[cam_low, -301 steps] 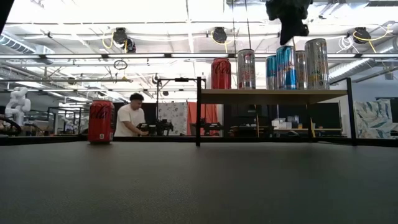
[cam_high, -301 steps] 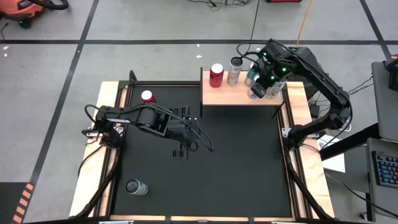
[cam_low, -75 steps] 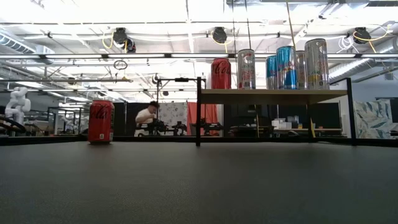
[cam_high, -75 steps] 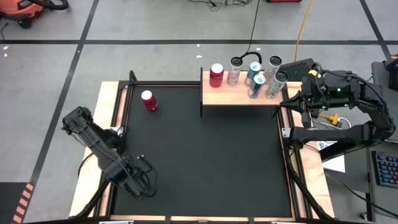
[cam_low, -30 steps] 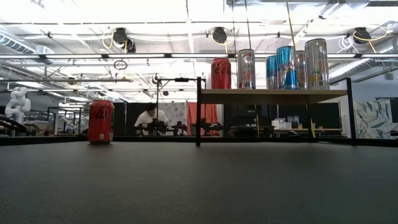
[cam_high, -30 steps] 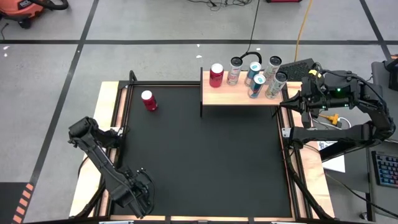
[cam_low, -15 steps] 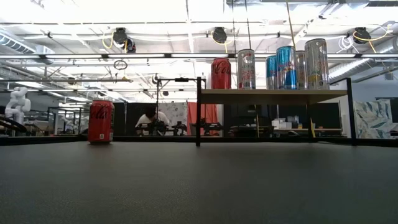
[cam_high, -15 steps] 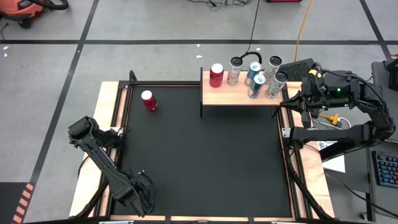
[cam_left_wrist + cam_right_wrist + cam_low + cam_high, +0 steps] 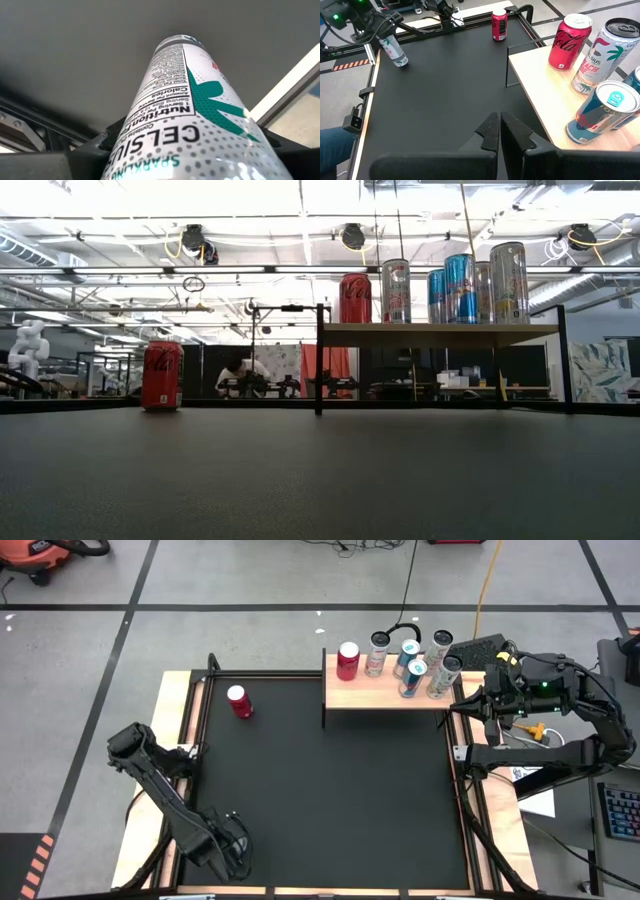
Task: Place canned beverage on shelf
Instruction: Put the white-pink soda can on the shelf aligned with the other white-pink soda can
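**Slim white can gripped at near-left corner of desk**

Left pincer [image 9: 232, 852]: low at the near-left corner of the black desk [image 9: 330, 790], clamped on a slim white can with teal markings [image 9: 192, 120]; seen from the right wrist, can [image 9: 393, 50] tilted, lower end at the desk surface.
Right pincer [image 9: 500, 129]: fingers together, nothing held, hanging off the desk's right edge just beside the shelf [image 9: 385, 693].
Red can [image 9: 238, 700]: upright on the desk, far-left area, well apart from both arms.
Shelf: pale-wood board on black supports at the far edge, right of centre. Carrying one red can [image 9: 347, 660] at its left end and five slim cans [image 9: 412, 667] in a cluster alongside, all upright.
Person [image 9: 243, 372]: in the room beyond the desk.
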Action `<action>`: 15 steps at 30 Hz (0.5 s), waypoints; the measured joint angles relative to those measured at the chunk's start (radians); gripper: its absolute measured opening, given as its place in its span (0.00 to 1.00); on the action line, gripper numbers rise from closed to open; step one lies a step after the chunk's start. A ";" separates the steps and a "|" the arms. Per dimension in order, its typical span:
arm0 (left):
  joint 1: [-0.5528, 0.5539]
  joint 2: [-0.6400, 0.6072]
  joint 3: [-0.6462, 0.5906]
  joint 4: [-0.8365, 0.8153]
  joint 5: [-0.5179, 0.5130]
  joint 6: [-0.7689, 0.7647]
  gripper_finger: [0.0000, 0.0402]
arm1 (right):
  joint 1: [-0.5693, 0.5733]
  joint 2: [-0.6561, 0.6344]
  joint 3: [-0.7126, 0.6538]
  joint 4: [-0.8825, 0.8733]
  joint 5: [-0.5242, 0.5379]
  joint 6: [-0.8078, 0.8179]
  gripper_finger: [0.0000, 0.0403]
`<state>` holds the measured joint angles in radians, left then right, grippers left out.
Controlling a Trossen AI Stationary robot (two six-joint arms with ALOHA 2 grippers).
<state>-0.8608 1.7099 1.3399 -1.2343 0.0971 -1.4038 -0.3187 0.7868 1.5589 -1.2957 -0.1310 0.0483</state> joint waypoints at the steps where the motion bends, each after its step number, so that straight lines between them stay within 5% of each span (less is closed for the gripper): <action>1: 0.005 -0.011 0.000 -0.001 -0.004 0.005 0.59 | 0.000 0.000 0.000 0.000 0.000 0.000 0.00; 15: 0.203 -0.122 0.025 -0.001 0.032 0.220 0.60 | 0.000 0.000 0.000 -0.003 0.000 -0.005 0.00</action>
<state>-0.6574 1.5875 1.3647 -1.2354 0.1292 -1.1839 -0.3189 0.7868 1.5589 -1.2987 -0.1310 0.0437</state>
